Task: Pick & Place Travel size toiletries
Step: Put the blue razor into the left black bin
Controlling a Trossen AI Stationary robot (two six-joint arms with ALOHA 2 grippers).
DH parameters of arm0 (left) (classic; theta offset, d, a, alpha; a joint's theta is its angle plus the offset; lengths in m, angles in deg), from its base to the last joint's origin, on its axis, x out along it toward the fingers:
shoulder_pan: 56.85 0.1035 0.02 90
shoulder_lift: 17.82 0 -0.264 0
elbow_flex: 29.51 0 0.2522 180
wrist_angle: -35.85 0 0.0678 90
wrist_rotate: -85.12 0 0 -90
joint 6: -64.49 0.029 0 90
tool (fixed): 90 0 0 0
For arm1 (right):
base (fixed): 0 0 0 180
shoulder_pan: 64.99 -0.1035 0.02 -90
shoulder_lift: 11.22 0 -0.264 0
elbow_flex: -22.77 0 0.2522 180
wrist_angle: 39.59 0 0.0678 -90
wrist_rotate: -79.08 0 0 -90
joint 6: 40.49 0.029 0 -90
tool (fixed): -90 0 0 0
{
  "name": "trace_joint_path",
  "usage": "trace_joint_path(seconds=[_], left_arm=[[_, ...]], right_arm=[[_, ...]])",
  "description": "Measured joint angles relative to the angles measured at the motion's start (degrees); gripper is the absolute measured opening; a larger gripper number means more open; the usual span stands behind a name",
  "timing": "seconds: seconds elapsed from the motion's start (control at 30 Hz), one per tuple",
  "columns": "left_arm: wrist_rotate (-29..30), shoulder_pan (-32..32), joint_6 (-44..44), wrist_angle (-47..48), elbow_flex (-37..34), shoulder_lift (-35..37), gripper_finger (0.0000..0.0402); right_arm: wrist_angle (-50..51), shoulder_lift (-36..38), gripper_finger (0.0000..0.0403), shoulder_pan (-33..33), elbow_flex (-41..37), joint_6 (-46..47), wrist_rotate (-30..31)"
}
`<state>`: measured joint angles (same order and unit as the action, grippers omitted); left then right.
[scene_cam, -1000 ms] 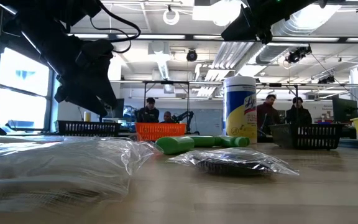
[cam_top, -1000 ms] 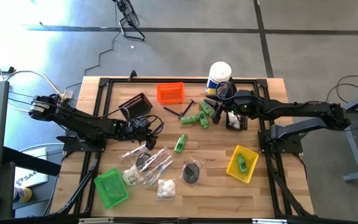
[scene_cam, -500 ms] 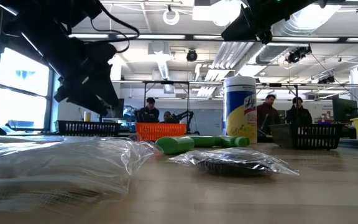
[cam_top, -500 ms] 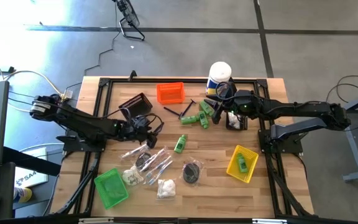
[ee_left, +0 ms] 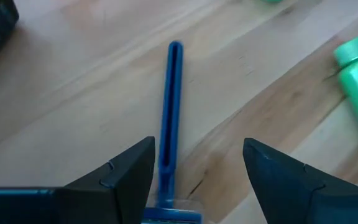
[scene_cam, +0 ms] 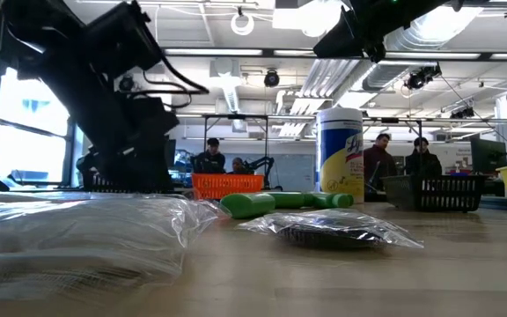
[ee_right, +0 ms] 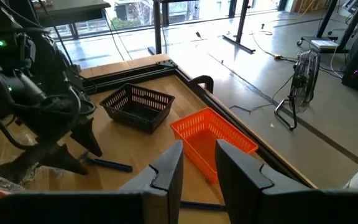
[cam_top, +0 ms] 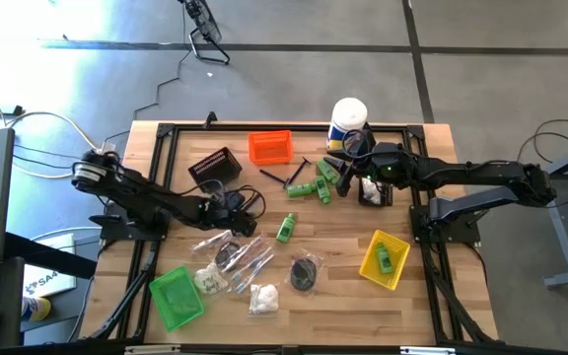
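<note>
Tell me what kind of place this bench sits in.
Most likely a robotics lab or open workshop: exposed ceiling ducts overhead, people at workstations beyond the table, a bare concrete floor, and a floor fan with loose cables nearby.

On the wooden table (cam_top: 432,296), five small bins are visible in the overhead view: one orange bin (cam_top: 270,147), one yellow bin (cam_top: 385,259), one green bin (cam_top: 177,297) and two black bins (cam_top: 215,166), the second (cam_top: 374,193) beneath the right arm. One tall white canister (cam_top: 348,120) stands at the far edge. At least five green mini bottles show: one alone mid-table (cam_top: 286,228), about three clustered (cam_top: 316,185) near the right arm, and one inside the yellow bin. Two blue razors lie on the wood. Several clear-wrapped packets (cam_top: 237,252) overlap, so their number is unclear. Two small bags of white puffs (cam_top: 262,297) and two dark round bundles (cam_top: 305,270) are also present.
</note>
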<state>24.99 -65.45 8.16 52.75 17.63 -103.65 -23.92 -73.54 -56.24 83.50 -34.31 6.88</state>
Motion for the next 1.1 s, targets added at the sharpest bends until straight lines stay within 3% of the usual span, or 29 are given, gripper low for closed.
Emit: trace_joint_path(seconds=[0.83, 1.1], left_arm=[[0.33, -0.03, -2.44, 0.11, 0.09, -3.88, 0.0236], [0.34, -0.02, -2.75, 0.3, 0.0, -3.93, 0.0183]], right_arm=[[-0.02, 0.0, 0.0085, 0.0, 0.02, 0.01, 0.0], [-0.02, 0.0, 0.0085, 0.0, 0.02, 0.02, 0.0]])
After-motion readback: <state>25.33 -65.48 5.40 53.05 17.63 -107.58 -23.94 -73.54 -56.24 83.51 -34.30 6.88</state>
